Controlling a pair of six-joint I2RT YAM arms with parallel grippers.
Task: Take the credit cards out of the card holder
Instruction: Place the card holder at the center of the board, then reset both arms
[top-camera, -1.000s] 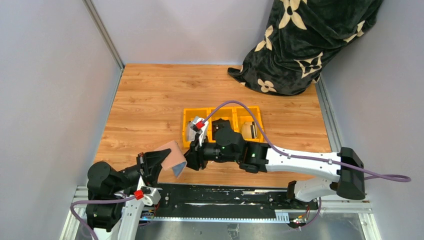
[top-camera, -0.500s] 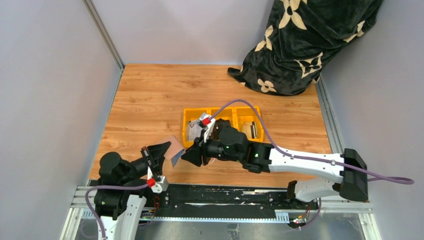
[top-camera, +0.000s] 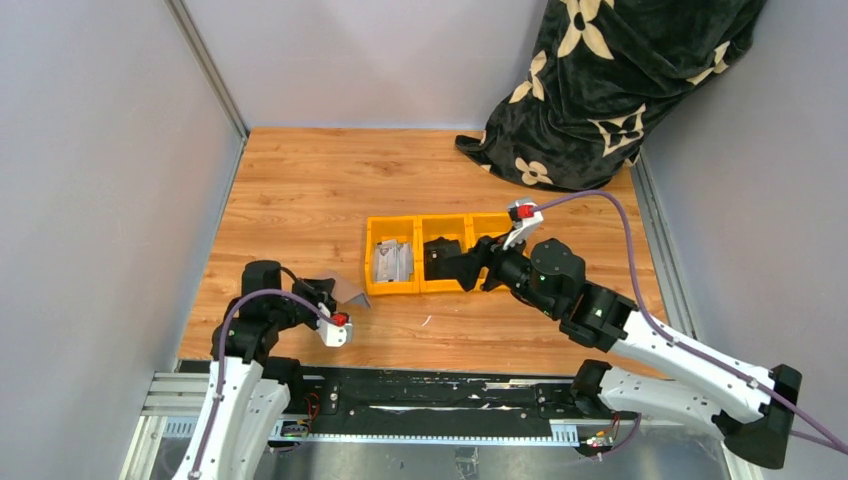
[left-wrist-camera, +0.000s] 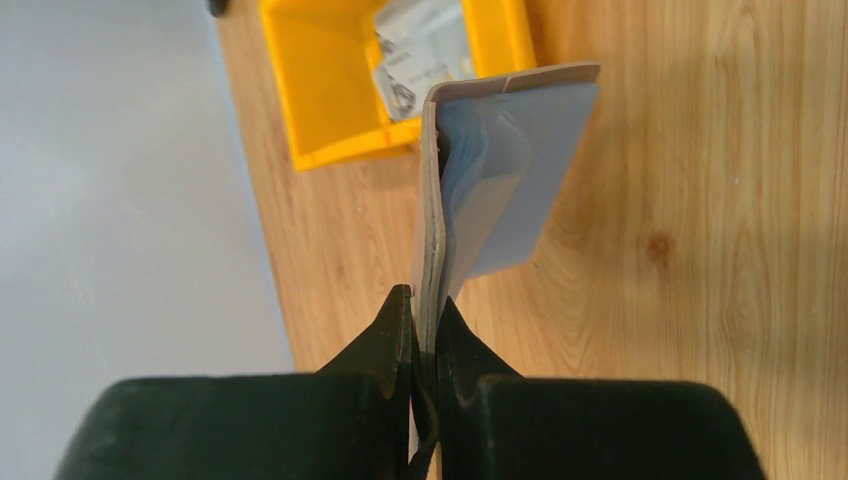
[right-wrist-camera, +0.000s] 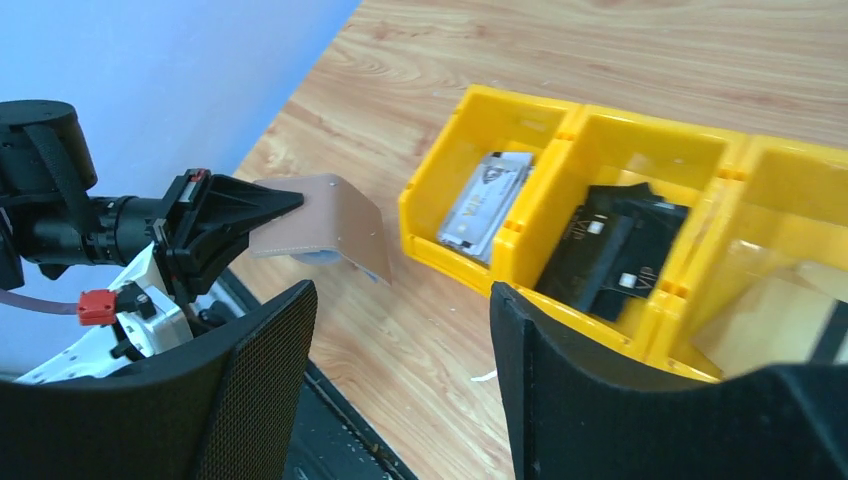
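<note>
1. Pincers differ: the left pincer (left-wrist-camera: 425, 300) is pressed together on the near edge of the flat grey-blue bifold card holder (left-wrist-camera: 510, 170), whose outer face is pinkish-tan.
2. The card holder is held off the wooden table (top-camera: 300, 190) at the near left. It juts from the fingers toward the right, and its far corner lies just beside the near-left corner of the yellow plastic three-compartment bin (top-camera: 420, 289).
3. In the left wrist view the card holder is partly open, and its grey-blue slots bulge slightly (whether a card sits inside them cannot be told).
4. The whitish-grey plastic credit cards (right-wrist-camera: 485, 205) with small dark print lie in a loose pile in the left compartment of the bin.
5. A black wallet (right-wrist-camera: 610, 250) lies in the middle compartment.
6. The right compartment holds something pale tan, too blurred and hidden to make out.
7. The right pincer (right-wrist-camera: 400, 300) has its jaws spread wide and grips nothing. It hovers over the bin around the middle and right compartments, pointing left, well apart from the card holder.
8. A black blanket with a beige flower pattern (top-camera: 620, 80) is heaped at the far right corner of the table.
</note>
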